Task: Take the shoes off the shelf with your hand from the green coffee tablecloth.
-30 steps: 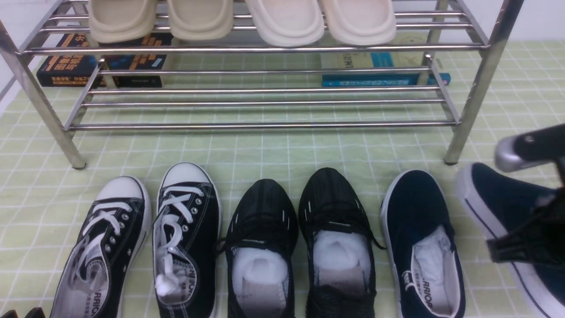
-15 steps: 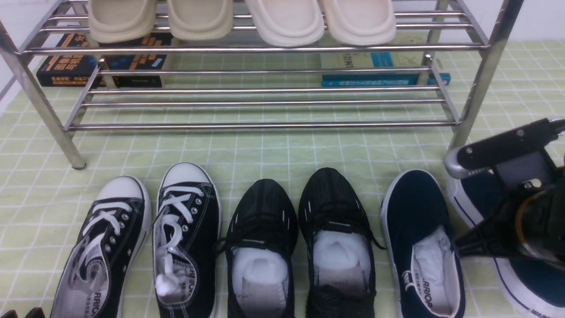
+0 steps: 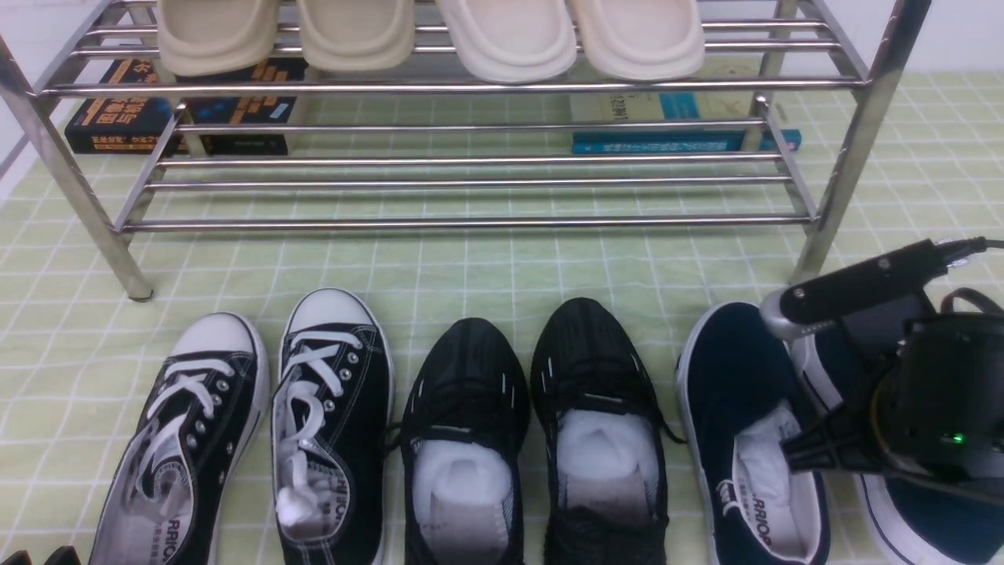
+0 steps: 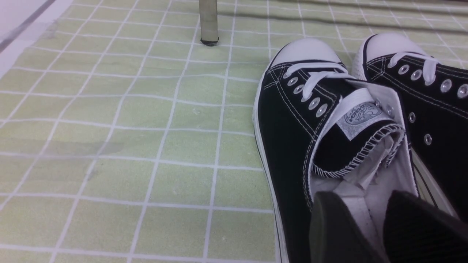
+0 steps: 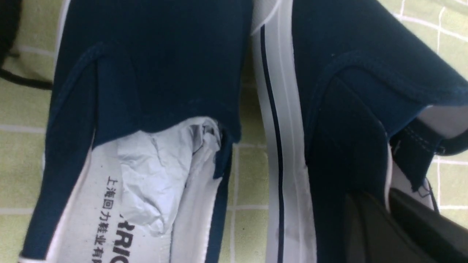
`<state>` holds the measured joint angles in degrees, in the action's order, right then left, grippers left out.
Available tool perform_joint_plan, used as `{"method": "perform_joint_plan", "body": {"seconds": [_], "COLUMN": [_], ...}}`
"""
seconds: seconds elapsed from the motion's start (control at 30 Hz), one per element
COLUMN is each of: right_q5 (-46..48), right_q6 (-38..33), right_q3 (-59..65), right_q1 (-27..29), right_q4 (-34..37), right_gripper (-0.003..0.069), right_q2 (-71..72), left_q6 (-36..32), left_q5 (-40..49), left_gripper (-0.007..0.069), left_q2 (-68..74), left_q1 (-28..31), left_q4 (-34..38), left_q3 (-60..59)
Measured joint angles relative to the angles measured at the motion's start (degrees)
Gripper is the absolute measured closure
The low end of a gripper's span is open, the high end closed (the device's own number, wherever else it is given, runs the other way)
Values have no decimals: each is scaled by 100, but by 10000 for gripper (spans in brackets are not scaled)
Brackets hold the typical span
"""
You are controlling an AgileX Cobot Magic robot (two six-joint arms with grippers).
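Read "RRIOR", black capitals cut off at the start, on the pale insole of one of the navy slip-ons [image 3: 737, 369] in front of the shelf [image 3: 471, 224]. Found beside it, in the right wrist view, a line of Chinese characters, 上海回力鞋业有, cut off by the frame edge. Saw the same "RRIOR" on both insoles of the lace-up sneakers [image 3: 353, 408], also in front of the shelf. Made out a round emblem on a grey tongue label [image 4: 362, 116], possibly "Warrior" in script, too small to be sure. Noted orange lettering on the black book [image 3: 118, 118] behind the shelf and pale print on the blue book [image 3: 667, 141] there, neither legible.
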<state>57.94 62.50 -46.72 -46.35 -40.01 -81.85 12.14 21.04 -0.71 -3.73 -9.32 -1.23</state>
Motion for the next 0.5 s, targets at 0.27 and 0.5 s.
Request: {"method": "perform_joint_plan", "body": {"seconds": [0.27,0.5], "right_q5": [110,439], "right_q6": [37,37], "right_q3": [-25,-26], "right_q1": [0,0], "right_q4": [-184,-398], "right_gripper": [617,613], "right_q2": [-134,-52], "left_q6": [0,0], "left_q5": [0,0], "left_gripper": [383,383], "left_q2": [0,0], "left_q1": [0,0], "left_q4": [0,0], "left_q3": [0,0]}}
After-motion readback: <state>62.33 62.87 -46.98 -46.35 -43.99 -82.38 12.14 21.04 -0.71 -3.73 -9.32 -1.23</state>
